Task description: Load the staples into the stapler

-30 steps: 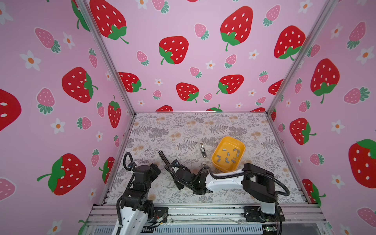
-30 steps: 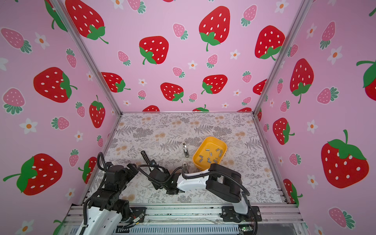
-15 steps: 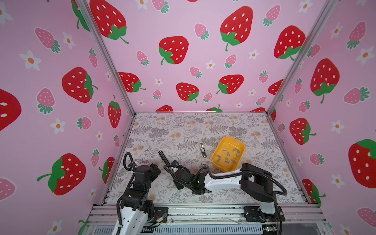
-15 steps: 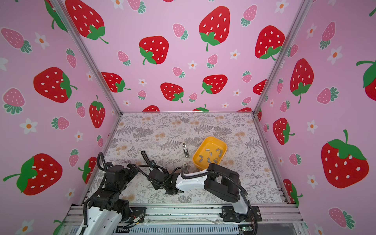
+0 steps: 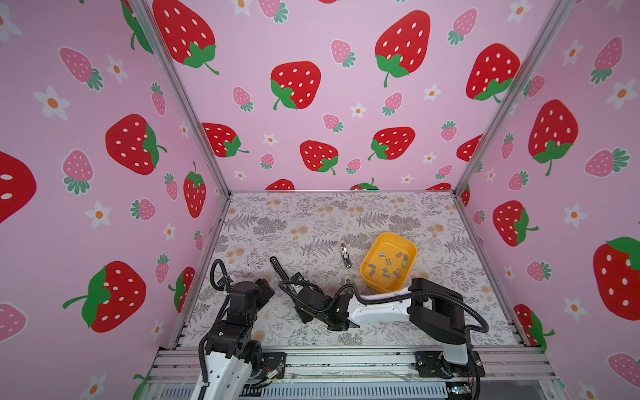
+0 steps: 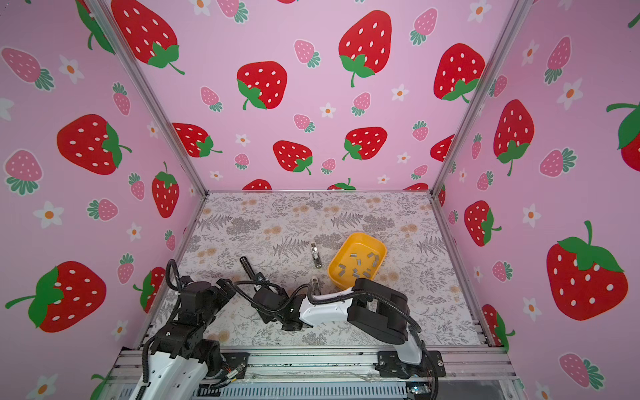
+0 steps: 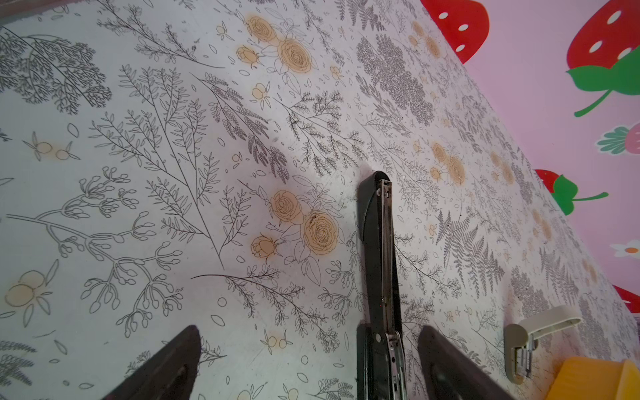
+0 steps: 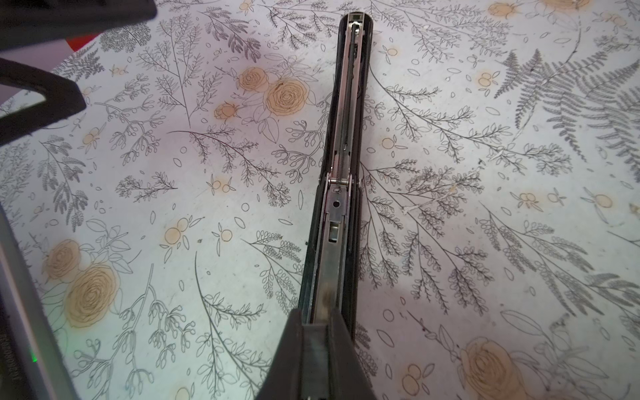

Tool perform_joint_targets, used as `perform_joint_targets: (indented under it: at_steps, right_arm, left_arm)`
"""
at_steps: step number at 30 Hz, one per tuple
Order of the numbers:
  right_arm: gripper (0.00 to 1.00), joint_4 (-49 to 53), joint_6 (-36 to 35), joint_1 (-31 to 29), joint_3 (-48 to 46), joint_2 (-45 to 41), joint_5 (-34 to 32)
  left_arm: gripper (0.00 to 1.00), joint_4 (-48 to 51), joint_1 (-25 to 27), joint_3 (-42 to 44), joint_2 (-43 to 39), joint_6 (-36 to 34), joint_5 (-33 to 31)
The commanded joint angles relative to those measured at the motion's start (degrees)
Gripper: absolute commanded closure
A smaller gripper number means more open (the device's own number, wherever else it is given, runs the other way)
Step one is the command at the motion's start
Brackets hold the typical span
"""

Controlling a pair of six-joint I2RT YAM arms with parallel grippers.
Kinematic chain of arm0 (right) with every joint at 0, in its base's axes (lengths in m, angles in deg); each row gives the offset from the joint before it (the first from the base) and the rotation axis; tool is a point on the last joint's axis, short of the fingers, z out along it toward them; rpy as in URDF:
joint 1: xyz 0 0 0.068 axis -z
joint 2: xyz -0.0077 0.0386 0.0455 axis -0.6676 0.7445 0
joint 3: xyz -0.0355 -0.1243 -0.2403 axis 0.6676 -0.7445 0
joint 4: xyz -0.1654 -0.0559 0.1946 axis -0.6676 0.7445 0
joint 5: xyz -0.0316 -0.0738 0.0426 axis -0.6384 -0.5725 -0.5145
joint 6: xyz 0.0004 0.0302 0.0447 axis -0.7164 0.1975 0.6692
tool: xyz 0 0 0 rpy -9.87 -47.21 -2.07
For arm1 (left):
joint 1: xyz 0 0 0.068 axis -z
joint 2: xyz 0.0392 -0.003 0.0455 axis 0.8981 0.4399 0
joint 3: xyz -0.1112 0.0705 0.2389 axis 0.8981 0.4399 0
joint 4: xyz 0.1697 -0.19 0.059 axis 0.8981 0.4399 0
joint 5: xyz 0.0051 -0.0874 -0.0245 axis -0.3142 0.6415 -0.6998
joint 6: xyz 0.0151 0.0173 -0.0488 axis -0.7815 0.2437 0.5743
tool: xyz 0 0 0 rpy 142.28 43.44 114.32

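- The stapler (image 5: 280, 270) is near the front edge of the bench (image 5: 311, 214), left of the middle, opened out with its metal channel facing up (image 8: 341, 173).
- Its long axis runs slantwise. The near end is toward the front edge and the far tip points toward the back-left corner.
- The right gripper (image 8: 317, 325) reaches across the middle, its fingers pinched tight on a small strip of staples over the stapler's near end.
- The left gripper (image 7: 308, 363) is spread wide and holds nothing. In the left wrist view the stapler runs between its fingers (image 7: 166, 363), closer to one of them.
- The other staples (image 5: 388, 266) lie loose in a yellow tray (image 5: 367, 273) right of the middle, well apart from the stapler.
- A small pale tool (image 5: 344, 254) lies just beside the tray, on the side toward the stapler.
- The bench has a grey leaf and tan flower print.
- Pink walls (image 5: 311, 86) printed with strawberries and daisies close it in at the back and both sides.
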State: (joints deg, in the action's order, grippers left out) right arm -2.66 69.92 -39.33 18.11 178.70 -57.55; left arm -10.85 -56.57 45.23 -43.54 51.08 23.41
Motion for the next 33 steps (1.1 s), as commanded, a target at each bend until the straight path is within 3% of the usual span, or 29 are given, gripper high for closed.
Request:
perform_joint_targets:
  at_steps: [1,33]
  right_arm:
    - [0.92,1.33,0.2,0.19,1.01,-0.39,-1.01]
    - [0.94,4.94,2.32,-1.5,2.42,2.65,-3.87]
  left_arm:
    - [0.01,-0.14,-0.3,0.02,-0.63,0.14,-2.01]
    - [0.01,-0.5,-0.32,0.78,-1.19,0.18,-1.33]
